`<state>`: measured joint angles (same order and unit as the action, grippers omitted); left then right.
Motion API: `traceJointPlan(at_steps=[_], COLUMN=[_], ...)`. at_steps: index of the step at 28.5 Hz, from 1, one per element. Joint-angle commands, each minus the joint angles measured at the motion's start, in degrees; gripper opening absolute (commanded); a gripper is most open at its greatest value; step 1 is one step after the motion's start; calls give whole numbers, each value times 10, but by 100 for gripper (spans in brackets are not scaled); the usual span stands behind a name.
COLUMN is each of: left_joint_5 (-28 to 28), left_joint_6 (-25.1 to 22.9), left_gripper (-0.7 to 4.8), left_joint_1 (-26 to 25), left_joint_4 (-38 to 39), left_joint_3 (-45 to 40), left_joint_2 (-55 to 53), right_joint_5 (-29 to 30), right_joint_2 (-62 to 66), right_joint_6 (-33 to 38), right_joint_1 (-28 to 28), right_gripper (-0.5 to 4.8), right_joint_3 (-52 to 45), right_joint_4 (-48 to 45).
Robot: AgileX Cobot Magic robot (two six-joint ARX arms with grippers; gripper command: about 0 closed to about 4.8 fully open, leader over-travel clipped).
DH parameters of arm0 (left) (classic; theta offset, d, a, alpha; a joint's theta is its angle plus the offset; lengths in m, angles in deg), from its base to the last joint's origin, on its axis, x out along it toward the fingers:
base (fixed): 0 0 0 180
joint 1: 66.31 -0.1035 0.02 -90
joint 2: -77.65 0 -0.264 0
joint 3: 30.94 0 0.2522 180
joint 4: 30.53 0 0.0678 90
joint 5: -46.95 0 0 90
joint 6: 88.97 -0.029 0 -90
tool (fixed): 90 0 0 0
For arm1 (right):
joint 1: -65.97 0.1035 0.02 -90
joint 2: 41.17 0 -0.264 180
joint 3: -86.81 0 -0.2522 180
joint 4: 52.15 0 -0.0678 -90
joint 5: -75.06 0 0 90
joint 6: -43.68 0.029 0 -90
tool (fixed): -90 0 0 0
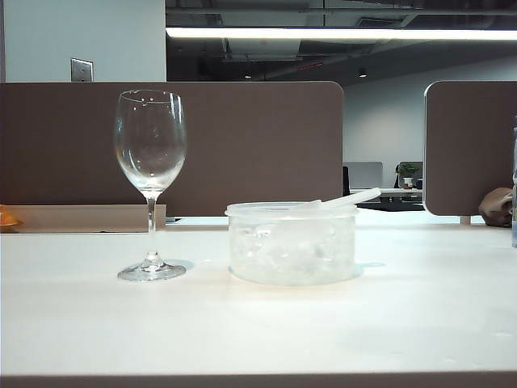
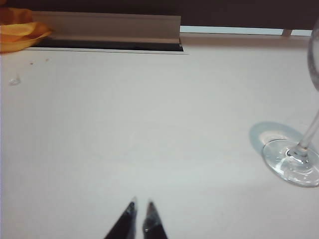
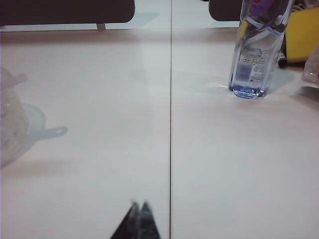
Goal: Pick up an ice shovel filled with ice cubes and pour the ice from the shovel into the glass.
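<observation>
Hands first: the left hand (image 2: 141, 211) hovers low over bare white counter (image 2: 149, 124), its two dark fingertips drawn almost together with only a sliver between them, pinching nothing. The right hand (image 3: 139, 211) hovers over another bare stretch of the counter, its fingertips pressed together and empty. Neither arm shows in the exterior view.

Near the left hand, off to one side, stands the tall clear stemmed wine glass (image 1: 150, 153), upright and empty, its round foot (image 2: 291, 162) flat on the counter. Beside it, apart from it, sits a squat round clear plastic tub (image 1: 292, 246) heaped with small whitish ice cubes (image 1: 283, 250). The small translucent white plastic ice shovel (image 1: 343, 200) rests in the tub, its blade buried from sight, its long thin handle slanting up over the rim on the side away from the glass, toward the right hand's side.

The shovel looks light and fairly stiff, probably slick with meltwater; the free handle is the likely place to grip, held level so the loose cubes stay on. The glass looks thin, top-heavy and easily tipped.

Farther out, a clear blue-tinted plastic water bottle (image 3: 256, 50) stands beyond the right hand, and something orange (image 2: 20, 32) lies at the counter's far edge.
</observation>
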<state>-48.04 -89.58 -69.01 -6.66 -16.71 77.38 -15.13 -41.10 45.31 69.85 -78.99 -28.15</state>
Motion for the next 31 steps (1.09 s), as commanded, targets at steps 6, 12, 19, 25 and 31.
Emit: traceJointPlan(at_steps=[6, 12, 19, 25, 31], left_joint_5=[-2, -2, -2, 1, 0], left_joint_6=[-2, -3, -2, -2, -2], left_gripper=[29, 29, 29, 29, 29], left_joint_1=[-1, -1, 0, 57, 198], left_joint_4=[1, 1, 1, 0, 0], left_joint_3=[0, 0, 0, 0, 0], left_joint_2=[-1, -1, -1, -1, -1], right_joint_5=[1, 1, 3, 3, 3], right_joint_2=[0, 0, 0, 0, 0], right_joint_6=[-2, -2, -1, 3, 127], right_joint_1=[0, 0, 0, 0, 1], right_gripper=[0, 0, 0, 0, 0], right_joint_3=[-4, -4, -4, -4, -4], right_joint_4=[-7, -7, -9, -10, -10])
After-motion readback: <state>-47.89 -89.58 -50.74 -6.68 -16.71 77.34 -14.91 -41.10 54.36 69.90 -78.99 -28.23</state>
